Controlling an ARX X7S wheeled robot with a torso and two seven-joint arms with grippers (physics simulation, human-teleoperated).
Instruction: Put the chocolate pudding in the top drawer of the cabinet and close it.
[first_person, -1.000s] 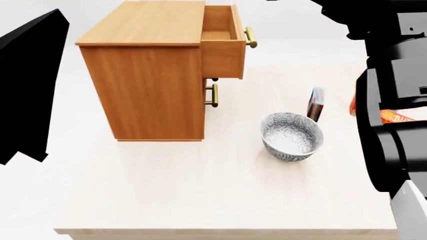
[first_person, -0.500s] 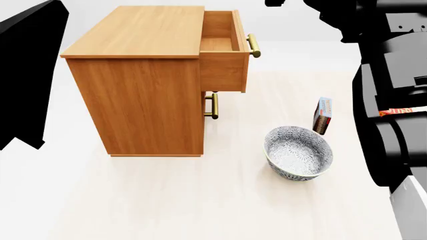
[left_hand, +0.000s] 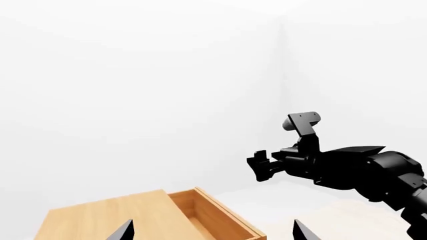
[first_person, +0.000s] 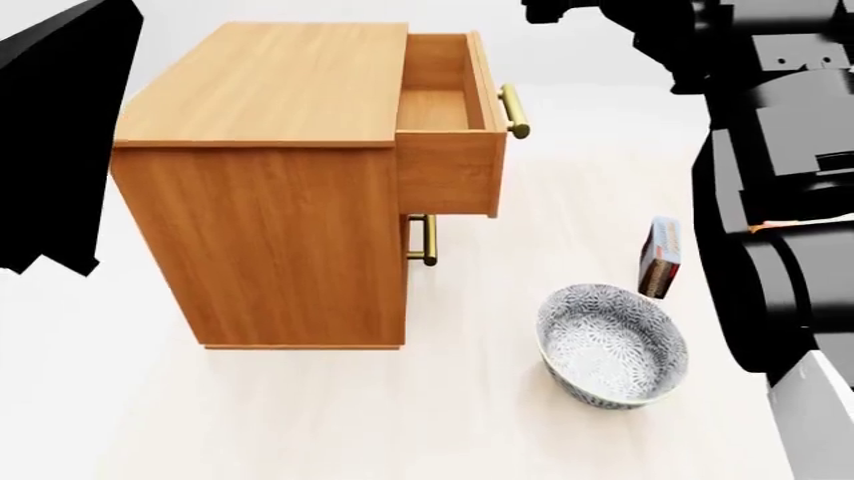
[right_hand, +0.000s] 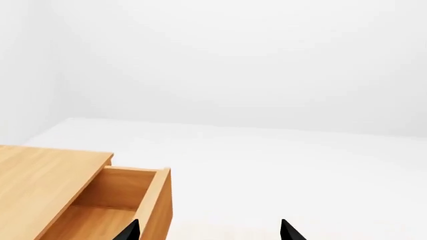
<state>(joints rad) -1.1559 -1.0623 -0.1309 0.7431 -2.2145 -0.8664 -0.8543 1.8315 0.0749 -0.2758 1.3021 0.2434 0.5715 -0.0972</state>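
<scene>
1. The cabinet (first_person: 267, 180) stands on the pale table (first_person: 334, 420). Its top drawer (first_person: 447, 110) is pulled out and looks empty, ready, I judge, to take the box.
2. My right arm (first_person: 774, 200) is raised at the table's right side. In its wrist view the right gripper (right_hand: 208, 231) shows two tips spread apart, holding nothing.
3. The left gripper (left_hand: 212, 232) is likewise spread and empty, high above the cabinet.
4. A patterned bowl (first_person: 611, 345) sits near the chocolate pudding (first_person: 662, 258), which stands on edge just beyond it, ungrasped.
</scene>
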